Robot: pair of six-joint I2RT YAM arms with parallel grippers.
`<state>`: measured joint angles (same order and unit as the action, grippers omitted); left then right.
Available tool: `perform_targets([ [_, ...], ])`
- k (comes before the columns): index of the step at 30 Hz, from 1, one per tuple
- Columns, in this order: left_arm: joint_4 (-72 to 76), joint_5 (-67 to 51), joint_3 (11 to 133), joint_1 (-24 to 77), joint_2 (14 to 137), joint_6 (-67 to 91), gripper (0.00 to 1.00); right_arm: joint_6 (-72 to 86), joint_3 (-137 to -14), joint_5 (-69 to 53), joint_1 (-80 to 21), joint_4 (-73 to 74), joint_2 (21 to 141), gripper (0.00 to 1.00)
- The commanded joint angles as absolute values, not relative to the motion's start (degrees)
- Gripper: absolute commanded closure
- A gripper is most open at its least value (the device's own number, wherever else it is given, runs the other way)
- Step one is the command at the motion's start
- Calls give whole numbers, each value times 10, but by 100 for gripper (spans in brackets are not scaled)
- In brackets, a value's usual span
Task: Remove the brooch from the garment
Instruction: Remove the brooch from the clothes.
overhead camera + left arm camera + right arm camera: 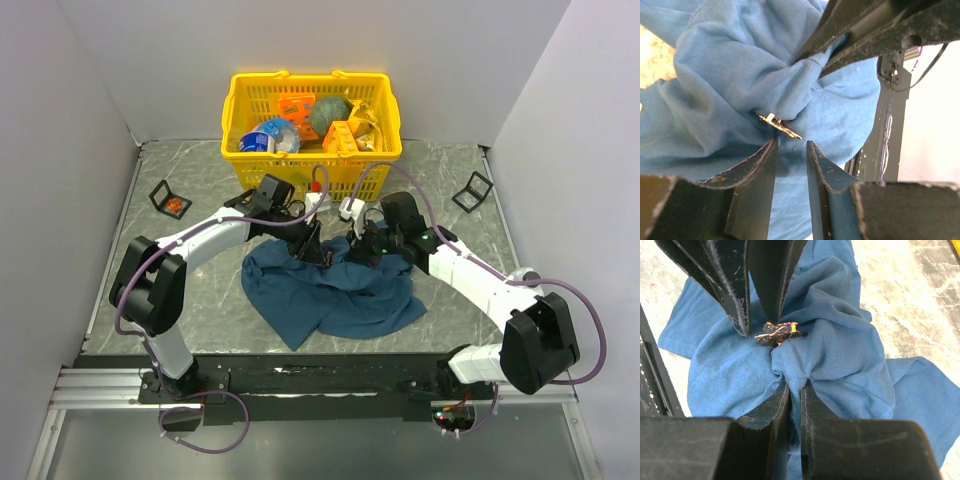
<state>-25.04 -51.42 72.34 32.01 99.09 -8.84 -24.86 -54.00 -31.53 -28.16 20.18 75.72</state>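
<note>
— At the bunched centre of the garment (840, 355), where do we find the brooch (777, 333)?
— On the raised fold, just ahead of our left gripper (791, 142), jaws spread, its long axis slantwise across their gap; our right gripper (795, 385) pinches the cloth just beside it.

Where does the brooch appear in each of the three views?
Top: a small brownish piece at the garment's bunched centre, at the left gripper's fingertips.
Left wrist: the brooch is at the centre, just ahead of the open left gripper.
Right wrist: upper left of centre, beyond the right gripper.
Shared landmark: the garment, its fold pinched by the right gripper.
</note>
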Motion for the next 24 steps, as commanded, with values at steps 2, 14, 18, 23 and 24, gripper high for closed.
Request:
perform_targets([
  [2, -211, -567, 742, 315, 985, -48, 64, -242, -541, -323, -277, 174, 738, 100],
  [14, -200, -561, 764, 316, 1012, -16, 63, -242, -540, -319, -276, 172, 734, 100],
  [18, -209, -528, 775, 321, 1022, -16, 62, -243, -539, -317, -276, 172, 733, 100],
  [23, -206, -498, 770, 322, 1020, -16, 62, -243, -539, -317, -276, 171, 732, 100],
  [24, -206, -495, 770, 323, 1021, -16, 63, -243, -539, -317, -276, 171, 732, 100],
])
